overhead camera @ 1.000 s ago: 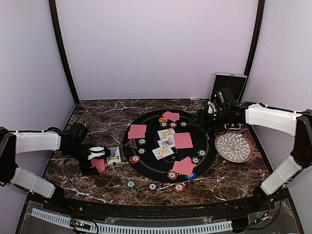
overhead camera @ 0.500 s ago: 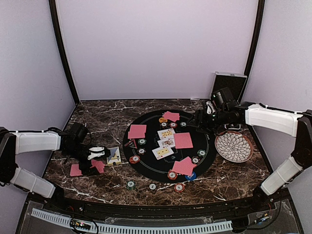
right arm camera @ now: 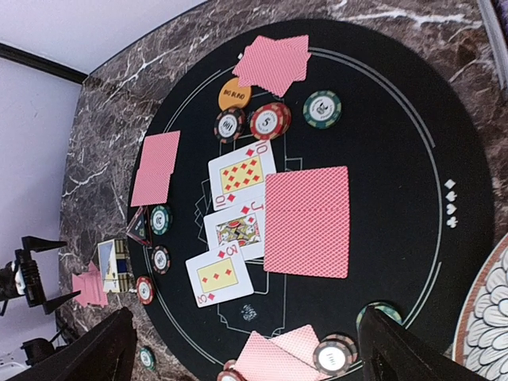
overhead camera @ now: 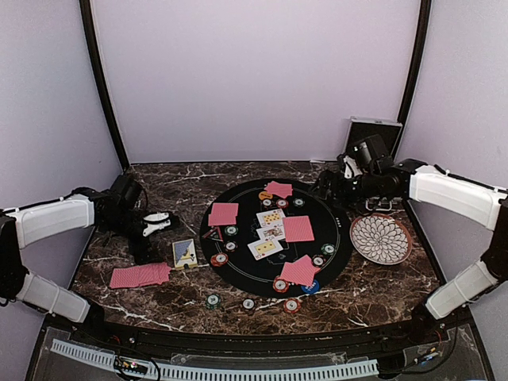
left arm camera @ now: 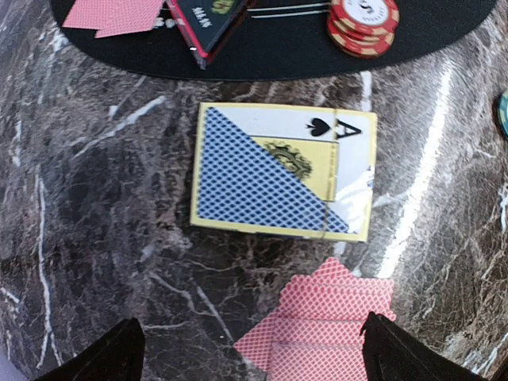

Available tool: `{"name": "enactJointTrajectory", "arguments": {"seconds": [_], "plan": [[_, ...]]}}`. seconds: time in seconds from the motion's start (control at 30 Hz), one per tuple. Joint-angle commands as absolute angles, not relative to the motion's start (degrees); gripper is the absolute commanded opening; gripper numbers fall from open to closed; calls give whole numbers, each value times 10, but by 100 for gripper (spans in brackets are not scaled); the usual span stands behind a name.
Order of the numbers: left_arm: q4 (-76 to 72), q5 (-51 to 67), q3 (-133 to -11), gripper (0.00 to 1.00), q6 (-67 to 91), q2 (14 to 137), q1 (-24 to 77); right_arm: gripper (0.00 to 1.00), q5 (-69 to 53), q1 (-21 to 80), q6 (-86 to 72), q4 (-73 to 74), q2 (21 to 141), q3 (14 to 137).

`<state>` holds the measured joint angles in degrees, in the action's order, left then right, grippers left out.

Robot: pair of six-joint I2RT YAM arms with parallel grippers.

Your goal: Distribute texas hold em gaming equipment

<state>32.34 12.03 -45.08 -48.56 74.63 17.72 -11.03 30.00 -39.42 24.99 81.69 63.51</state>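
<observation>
Top external view: the left hand (overhead camera: 155, 223) hangs over the left side of the tabletop (overhead camera: 159, 178), fingers spread wide and empty. A fan of red-backed cards (overhead camera: 140, 275) lies toward the near left corner, just beside a blue-and-yellow card box (overhead camera: 185, 252). The right hand (overhead camera: 325, 190), also spread and holding nothing, hovers at the far right rim of the black mat (overhead camera: 337, 246). On the mat lie three face-up cards (overhead camera: 268, 232) and several chips (overhead camera: 282, 284). Three loose chips (overhead camera: 248, 303) sit off it by the near edge.

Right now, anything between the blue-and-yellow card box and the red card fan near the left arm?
Nothing. Only a bare strip of marble tabletop separates the card box from the red card fan. The left wrist view shows it best.
</observation>
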Motion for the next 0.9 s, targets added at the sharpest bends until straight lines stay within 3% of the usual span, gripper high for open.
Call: {"name": "enactJointTrajectory", "arguments": {"seconds": [0.0, 0.3, 0.53, 0.87], "plan": [[315, 66, -494, 99, -419, 747, 157, 99, -8, 297, -364, 244, 766, 635], [126, 42, -520, 99, -270, 763, 56, 99, 189, 246, -329, 188, 706, 576], [26, 64, -522, 99, -178, 839, 13, 98, 399, 239, -232, -45, 651, 399], [-311, 107, -365, 99, -114, 832, 2, 98, 440, 151, -210, -211, 703, 295]]}}
